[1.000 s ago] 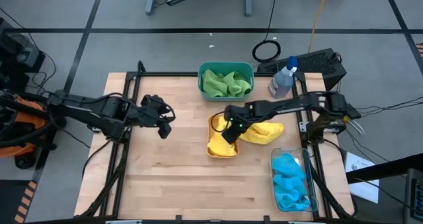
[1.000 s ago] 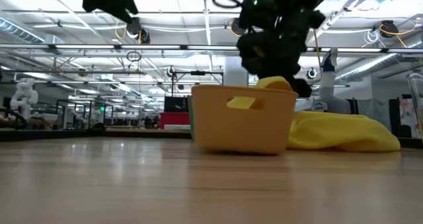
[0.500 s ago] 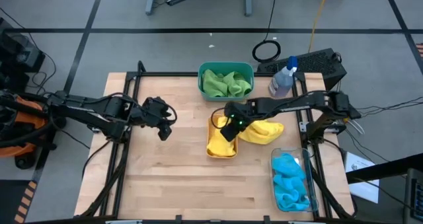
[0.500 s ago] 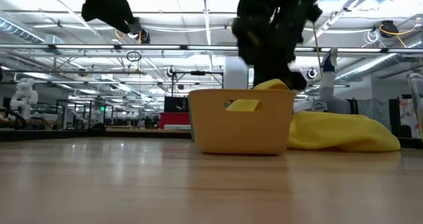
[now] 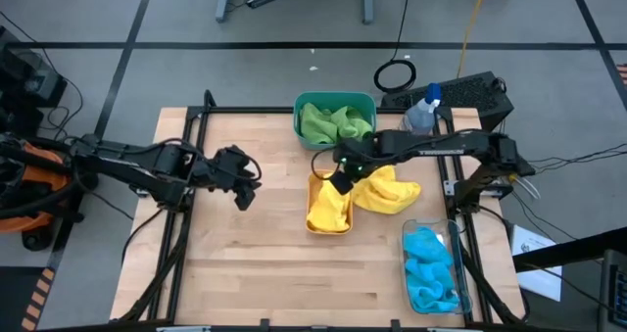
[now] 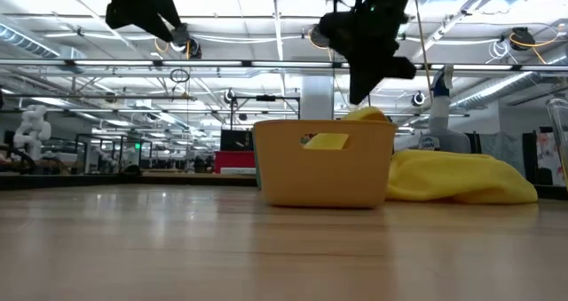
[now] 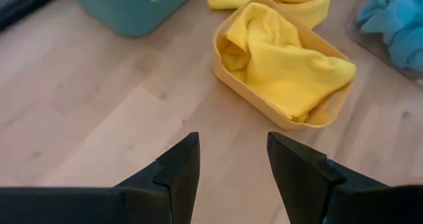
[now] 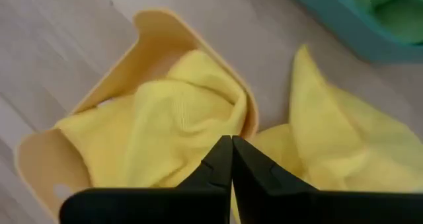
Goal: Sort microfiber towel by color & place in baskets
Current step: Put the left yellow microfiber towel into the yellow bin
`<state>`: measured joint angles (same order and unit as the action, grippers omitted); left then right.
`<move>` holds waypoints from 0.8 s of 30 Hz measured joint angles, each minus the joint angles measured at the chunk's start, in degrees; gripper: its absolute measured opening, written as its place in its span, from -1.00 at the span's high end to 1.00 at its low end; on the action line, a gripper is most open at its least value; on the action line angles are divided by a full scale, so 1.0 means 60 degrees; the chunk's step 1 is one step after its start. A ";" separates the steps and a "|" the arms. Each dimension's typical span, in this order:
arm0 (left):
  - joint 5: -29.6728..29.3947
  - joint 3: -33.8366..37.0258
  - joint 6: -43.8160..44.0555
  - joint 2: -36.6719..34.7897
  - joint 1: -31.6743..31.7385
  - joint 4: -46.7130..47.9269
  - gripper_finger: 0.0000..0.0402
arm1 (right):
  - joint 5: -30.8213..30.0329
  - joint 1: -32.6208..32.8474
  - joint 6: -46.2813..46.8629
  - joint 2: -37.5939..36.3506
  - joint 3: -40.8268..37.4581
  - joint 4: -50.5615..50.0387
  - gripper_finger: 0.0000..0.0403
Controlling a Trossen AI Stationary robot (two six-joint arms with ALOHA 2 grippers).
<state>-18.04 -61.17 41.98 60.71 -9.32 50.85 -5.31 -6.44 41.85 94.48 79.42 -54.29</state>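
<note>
right gripper [image 5: 338, 182] pressed together, empty, over orange basket [image 5: 315, 224]; spread before dropping on loose yellow towel [image 5: 392, 193] beside it

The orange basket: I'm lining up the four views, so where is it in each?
High: orange basket mid-table, under the right tool.
Low: centre.
Left wrist: upper right.
Right wrist: left half.
Shared landmark: the loose yellow towel beside it.
</note>
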 joint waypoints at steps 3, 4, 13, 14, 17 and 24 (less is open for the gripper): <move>0.0054 0.0000 0.0569 0.0000 -0.0293 -0.0102 0.09 | 0.0206 0.0060 -0.0210 0.0563 -0.0014 -0.0024 1.00; 0.0054 0.0000 0.0706 0.0000 -0.0410 -0.0195 0.09 | 0.0213 0.0118 -0.0303 0.0802 -0.0015 0.0017 1.00; -0.0025 0.0000 0.1700 0.0004 -0.1494 -0.0927 0.09 | 0.1188 0.0277 -0.0556 0.2348 -0.0015 0.0133 1.00; -0.0048 0.0000 0.1713 0.0004 -0.1606 -0.0957 0.09 | 0.1187 0.0306 -0.0575 0.2450 -0.0015 0.0164 1.00; -0.0112 0.0000 0.1716 0.0004 -0.1893 -0.0970 0.09 | 0.1185 0.0378 -0.0653 0.2592 -0.0015 0.0250 1.00; -0.0623 0.0000 0.2456 0.0004 -0.2449 -0.0907 0.09 | 0.0667 0.0670 -0.0600 0.2182 0.0578 -0.0240 1.00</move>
<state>-21.78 -61.17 56.71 60.73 -24.02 45.41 -1.30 -2.41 38.25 107.57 82.89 -55.73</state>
